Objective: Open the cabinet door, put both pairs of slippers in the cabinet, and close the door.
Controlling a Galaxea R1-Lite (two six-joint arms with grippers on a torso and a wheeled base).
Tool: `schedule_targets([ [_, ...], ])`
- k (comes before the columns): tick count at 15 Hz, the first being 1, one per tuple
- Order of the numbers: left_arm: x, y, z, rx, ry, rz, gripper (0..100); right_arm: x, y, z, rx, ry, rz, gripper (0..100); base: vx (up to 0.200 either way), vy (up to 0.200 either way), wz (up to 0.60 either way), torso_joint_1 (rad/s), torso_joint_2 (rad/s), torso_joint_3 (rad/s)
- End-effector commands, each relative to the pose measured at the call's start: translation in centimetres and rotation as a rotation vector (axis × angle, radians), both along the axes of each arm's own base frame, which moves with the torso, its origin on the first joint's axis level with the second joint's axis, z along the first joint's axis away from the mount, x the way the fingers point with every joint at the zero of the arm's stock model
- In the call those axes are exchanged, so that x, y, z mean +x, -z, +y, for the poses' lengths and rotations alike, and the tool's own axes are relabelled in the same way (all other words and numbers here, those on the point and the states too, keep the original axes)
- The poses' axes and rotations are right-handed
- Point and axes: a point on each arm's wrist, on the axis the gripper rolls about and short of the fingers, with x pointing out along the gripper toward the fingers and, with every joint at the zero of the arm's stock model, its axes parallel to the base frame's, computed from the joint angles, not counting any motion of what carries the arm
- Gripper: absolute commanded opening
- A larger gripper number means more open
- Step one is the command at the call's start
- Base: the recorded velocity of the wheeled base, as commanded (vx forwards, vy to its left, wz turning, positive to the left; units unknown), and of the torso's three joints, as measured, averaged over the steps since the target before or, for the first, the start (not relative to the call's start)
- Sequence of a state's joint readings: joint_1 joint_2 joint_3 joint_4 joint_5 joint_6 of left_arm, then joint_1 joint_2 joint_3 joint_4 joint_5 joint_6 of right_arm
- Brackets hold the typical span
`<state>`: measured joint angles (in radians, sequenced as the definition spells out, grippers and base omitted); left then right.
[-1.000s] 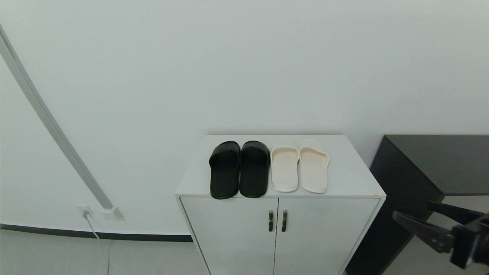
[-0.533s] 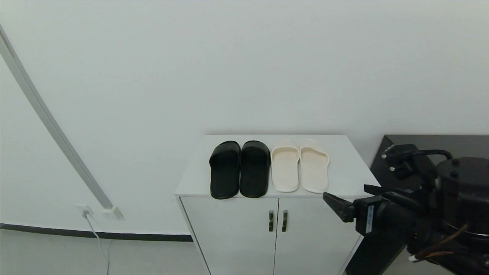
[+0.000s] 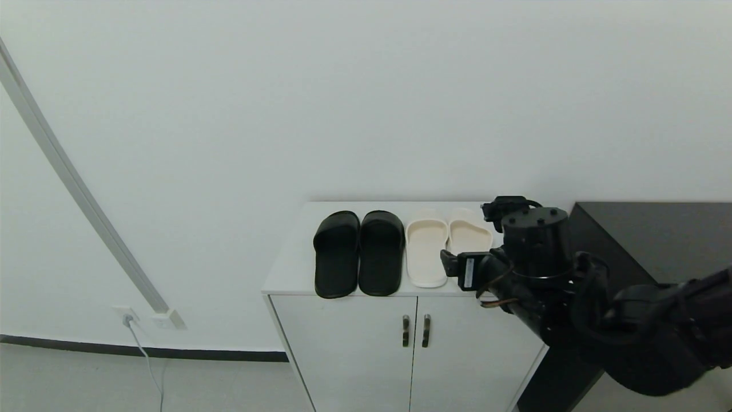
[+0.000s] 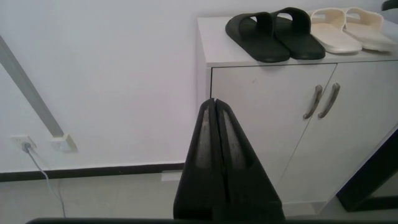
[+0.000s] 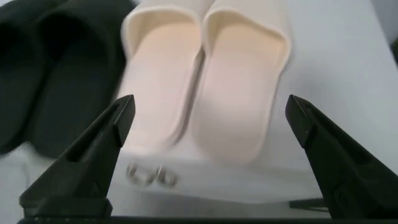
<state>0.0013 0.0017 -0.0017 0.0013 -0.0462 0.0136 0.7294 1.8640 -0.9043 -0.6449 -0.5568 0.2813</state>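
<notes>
Cream foam, by the look of it: the pale slippers (image 3: 426, 252) lie side by side and touching on the right half of the cabinet (image 3: 293, 262) top, toes to the wall and heels near its front edge. The black slippers (image 3: 357, 254) sit just beside them toward the left front corner. I'd judge both pairs light, soft and bendy, with a matte skin that should not slip much. A pinch across the two inner walls where a pair meets, or over the toe straps, looks the likeliest hold. A grip at one heel would probably let the sole droop. Both doors (image 3: 343, 355) are shut, and their slim metal handles (image 3: 405, 331), stiff upright bars at the meeting edges, are untouched, so the opening step is not yet done. The right gripper (image 5: 209, 111) hangs over the cream pair near the front edge, spread wide with nothing in it. The right wrist view makes that plain, one finger either side of the pair and the handles just below the edge. In the head view the wrist covers the right-hand cream slipper's heel. The left gripper (image 4: 214, 106) hangs low and well off the cabinet's left side, fingers pressed together on nothing. Its view takes in the door fronts at handle height.
</notes>
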Motion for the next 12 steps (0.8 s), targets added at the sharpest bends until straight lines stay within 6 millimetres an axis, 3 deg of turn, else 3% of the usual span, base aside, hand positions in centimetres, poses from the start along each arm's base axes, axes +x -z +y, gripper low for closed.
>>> schedule_targets([
  [1,0.0,0.0,0.0,0.000,0.000,-0.001,0,4.2,2.8,1.4,-0.035,0.100,0.010,100,0.000,0.000,0.00,0.000,0.00,0.000],
  [7,0.0,0.0,0.0,0.000,0.000,-0.001,0,8.2,4.1,4.2,-0.022,0.168,-0.041,100,0.000,0.000,0.00,0.000,0.00,0.000],
  [12,0.0,0.0,0.0,0.000,0.000,0.000,0,11.0,6.0,4.9,-0.024,0.196,-0.045,100,0.000,0.000,0.00,0.000,0.00,0.000],
])
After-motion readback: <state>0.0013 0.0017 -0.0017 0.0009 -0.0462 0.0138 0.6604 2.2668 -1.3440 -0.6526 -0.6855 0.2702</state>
